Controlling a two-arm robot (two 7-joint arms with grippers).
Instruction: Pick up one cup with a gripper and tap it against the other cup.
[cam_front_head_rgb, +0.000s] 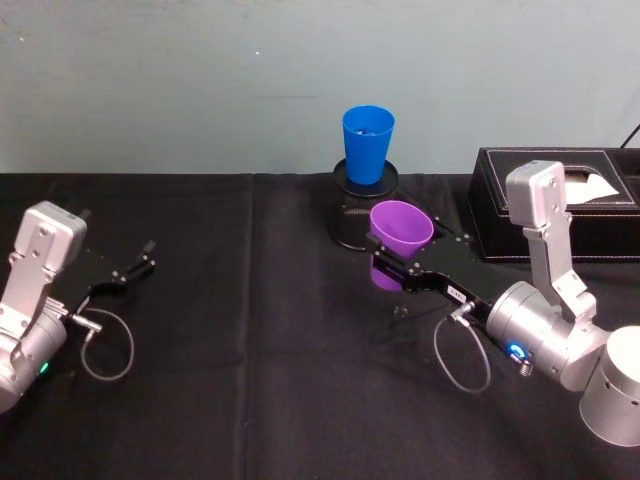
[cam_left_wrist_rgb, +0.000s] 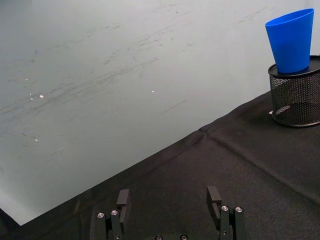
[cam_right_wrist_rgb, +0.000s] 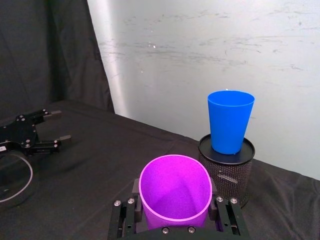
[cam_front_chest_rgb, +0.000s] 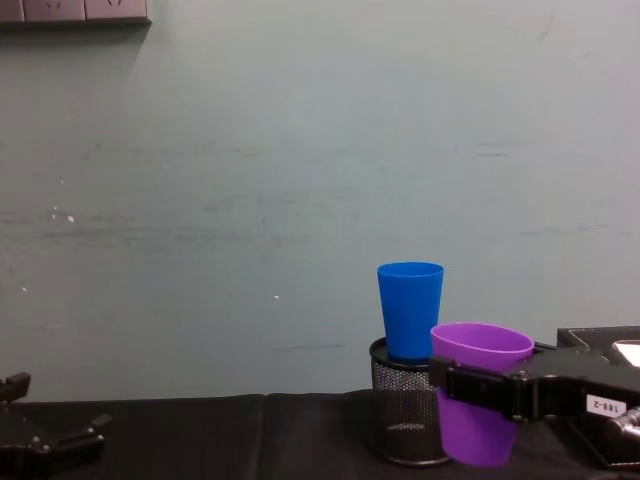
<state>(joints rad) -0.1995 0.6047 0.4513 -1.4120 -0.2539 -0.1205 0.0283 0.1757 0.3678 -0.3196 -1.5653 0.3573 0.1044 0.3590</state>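
- The right pincer (cam_right_wrist_rgb: 175, 220) is clamped around the purple cup (cam_right_wrist_rgb: 175, 192) below its rim, just in front of the mesh pen holder (cam_right_wrist_rgb: 227, 172).
- The blue cup (cam_right_wrist_rgb: 229, 121) stands upright on that holder, apart from the purple cup.
- The pick-up looks done; the tap remains.
- The left pincer (cam_front_head_rgb: 135, 262) is spread wide, idle at the worktop's (cam_front_head_rgb: 250, 350) left side.

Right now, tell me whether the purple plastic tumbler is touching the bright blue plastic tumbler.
Apart. The head view shows the black wire-mesh holder's rim between purple tumbler and blue tumbler.
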